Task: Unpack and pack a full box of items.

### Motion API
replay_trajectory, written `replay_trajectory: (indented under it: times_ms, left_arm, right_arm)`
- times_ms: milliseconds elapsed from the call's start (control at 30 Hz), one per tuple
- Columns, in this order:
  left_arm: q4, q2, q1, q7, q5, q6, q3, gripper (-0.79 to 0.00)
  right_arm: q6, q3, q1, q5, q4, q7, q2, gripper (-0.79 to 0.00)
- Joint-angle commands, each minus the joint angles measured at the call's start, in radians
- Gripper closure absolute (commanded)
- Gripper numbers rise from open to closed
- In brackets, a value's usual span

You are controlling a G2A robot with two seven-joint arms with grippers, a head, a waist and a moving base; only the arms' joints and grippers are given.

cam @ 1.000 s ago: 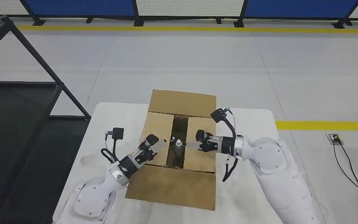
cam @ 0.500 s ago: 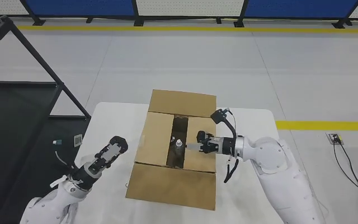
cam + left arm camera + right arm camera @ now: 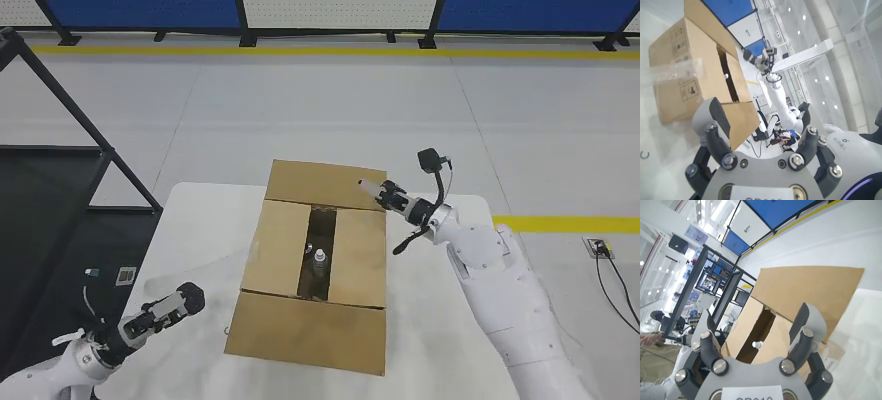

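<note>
At the near-left edge of the white worktop (image 3: 205,225) we see the left end effector (image 3: 184,297), fingers spread wide, nothing between them, well apart from the brown cardboard box (image 3: 305,330). We have the right end effector (image 3: 372,188) by the box's far right corner, fingers likewise wide apart and empty. Box stands mid-worktop, inner flaps nearly shut, narrow dark gap between them. We spot a white-capped bottle (image 3: 319,257) upright in that gap. Outer flaps fold outward, near and far.
</note>
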Motion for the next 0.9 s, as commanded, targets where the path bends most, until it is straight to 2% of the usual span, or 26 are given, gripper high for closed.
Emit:
replay_trajectory:
  times_ms: [0, 200, 367, 600, 867]
  left_arm:
    - [0.013, 0.006, 0.001, -0.068, -0.012, 0.01, -0.002, -0.785]
    - [0.045, 0.021, 0.006, -0.177, 0.032, 0.027, 0.005, -0.785]
    - [0.07, 0.027, -0.007, -0.188, 0.109, 0.039, 0.062, -0.785]
    - [0.091, 0.027, -0.044, -0.178, 0.153, 0.036, 0.169, -0.785]
    - [0.078, 0.03, -0.054, -0.148, 0.123, 0.031, 0.205, -0.785]
  right_arm:
    - [-0.008, -0.012, 0.045, 0.012, 0.084, -0.048, -0.008, -0.785]
    - [-0.023, -0.051, 0.156, 0.024, 0.289, -0.119, -0.032, -0.785]
    - [-0.03, -0.08, 0.229, 0.03, 0.436, -0.128, -0.051, -0.785]
    - [-0.11, -0.104, 0.303, 0.096, 0.619, -0.054, -0.081, -0.785]
    - [-0.207, -0.106, 0.342, 0.154, 0.709, 0.032, -0.098, -0.785]
